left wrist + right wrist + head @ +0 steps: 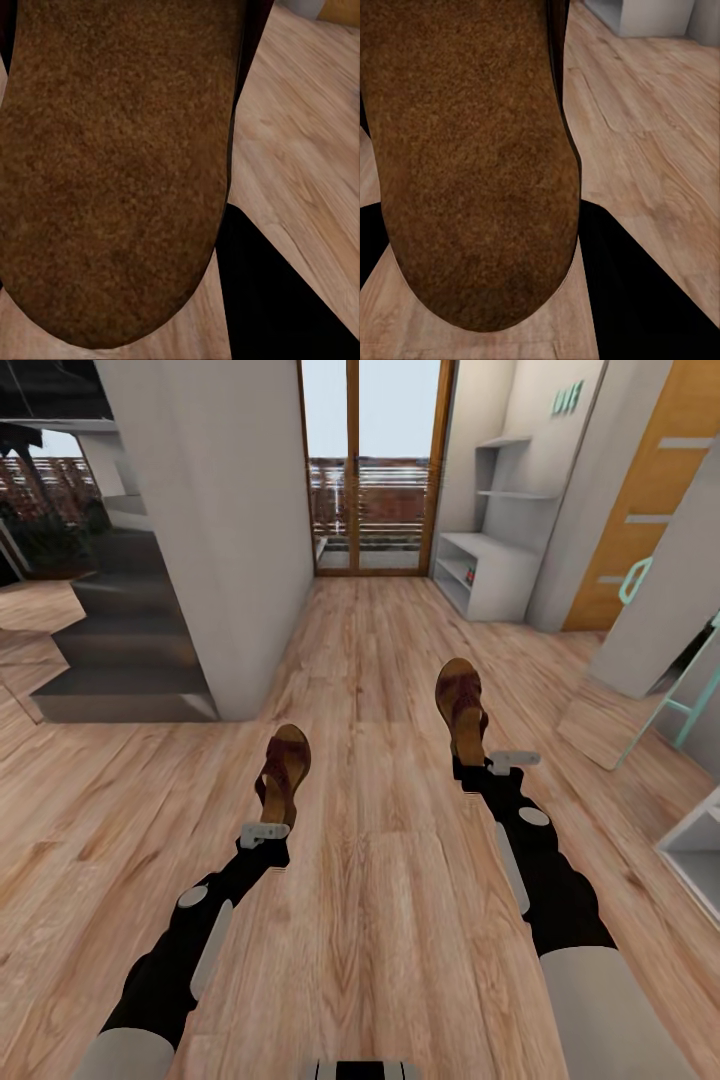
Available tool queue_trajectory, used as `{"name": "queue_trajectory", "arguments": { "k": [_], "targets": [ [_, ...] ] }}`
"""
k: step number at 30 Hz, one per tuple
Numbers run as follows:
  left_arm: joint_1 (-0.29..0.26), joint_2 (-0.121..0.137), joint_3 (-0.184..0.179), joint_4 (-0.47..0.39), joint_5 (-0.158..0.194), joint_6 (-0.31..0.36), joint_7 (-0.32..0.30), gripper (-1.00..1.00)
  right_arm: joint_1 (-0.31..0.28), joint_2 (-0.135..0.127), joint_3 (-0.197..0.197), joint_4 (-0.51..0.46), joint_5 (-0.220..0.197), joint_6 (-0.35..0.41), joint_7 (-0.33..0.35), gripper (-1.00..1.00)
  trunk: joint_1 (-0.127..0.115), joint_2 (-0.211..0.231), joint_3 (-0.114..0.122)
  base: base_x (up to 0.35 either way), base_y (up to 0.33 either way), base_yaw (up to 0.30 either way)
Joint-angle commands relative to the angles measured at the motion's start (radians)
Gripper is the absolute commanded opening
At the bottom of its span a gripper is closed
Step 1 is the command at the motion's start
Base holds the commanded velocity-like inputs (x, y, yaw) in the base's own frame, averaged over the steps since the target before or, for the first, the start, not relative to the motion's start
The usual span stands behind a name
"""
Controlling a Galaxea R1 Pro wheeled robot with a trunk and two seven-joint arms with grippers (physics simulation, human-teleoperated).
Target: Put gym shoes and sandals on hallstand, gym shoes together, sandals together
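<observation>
Each gripper was clamped on a brown sandal with a tan footbed: left gripper (268, 822) held the left sandal (284, 770), right gripper (478, 762) the right sandal (462, 707).

Bright, even daylight from the glass door (375, 465); wide-angle stretch at edges, wrist close-ups soft.

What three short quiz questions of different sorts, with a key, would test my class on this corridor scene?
1. True or false: each gripper carries one sandal.
2. Which side of the corridor, in the head view, has the hallstand? A left B right
3. Fill in: the teal letters sit ___ the hallstand's shelves.

Key:
1. True: left gripper holds the left sandal; right gripper holds the right sandal.
2. B: hallstand.
3. above: letters.
</observation>
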State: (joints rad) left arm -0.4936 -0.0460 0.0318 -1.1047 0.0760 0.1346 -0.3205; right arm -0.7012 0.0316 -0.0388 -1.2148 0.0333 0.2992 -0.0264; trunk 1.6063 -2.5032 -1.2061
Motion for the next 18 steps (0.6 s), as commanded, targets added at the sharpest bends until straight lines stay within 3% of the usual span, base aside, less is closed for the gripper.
{"name": "queue_trajectory", "arguments": {
  "k": [1,18],
  "targets": [
    [0.000,-0.001,0.003,-0.001,0.009,0.010,-0.009,-1.00,0.000,0.001,-0.001,-0.002,0.000,0.006,-0.001,-1.00,0.000,0.000,-0.001,0.348,0.000,0.000],
    [0.000,-0.002,0.003,-0.001,0.008,0.010,-0.009,-1.00,0.000,0.001,0.000,-0.003,0.001,0.007,-0.001,-1.00,0.000,0.000,-0.001,0.348,0.000,0.000]
  ]
}}
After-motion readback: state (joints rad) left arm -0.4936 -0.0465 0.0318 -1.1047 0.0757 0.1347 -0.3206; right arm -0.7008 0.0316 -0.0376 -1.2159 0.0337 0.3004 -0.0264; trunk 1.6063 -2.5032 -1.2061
